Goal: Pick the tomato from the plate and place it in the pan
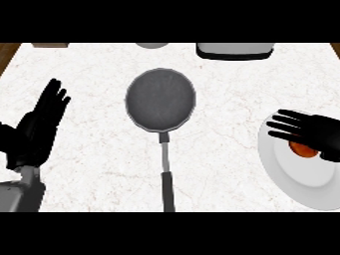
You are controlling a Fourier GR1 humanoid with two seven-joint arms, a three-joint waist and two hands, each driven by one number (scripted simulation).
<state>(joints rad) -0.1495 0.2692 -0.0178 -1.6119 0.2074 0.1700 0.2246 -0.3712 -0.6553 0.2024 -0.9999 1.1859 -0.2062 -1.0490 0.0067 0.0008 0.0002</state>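
Currently the marble worktop (91, 149) is carrying the dark pan (161, 100) at centre, its handle running toward the near edge, and the white plate (305, 179) at the near right. Over that plate the right hand (321, 133) is open above the tomato (302, 148), which is sitting just beneath its palm. At the left, the left hand (40, 124) is resting, fingers straight.

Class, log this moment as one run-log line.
right hand: over tomato on plate | left hand: open, resting | pan: empty
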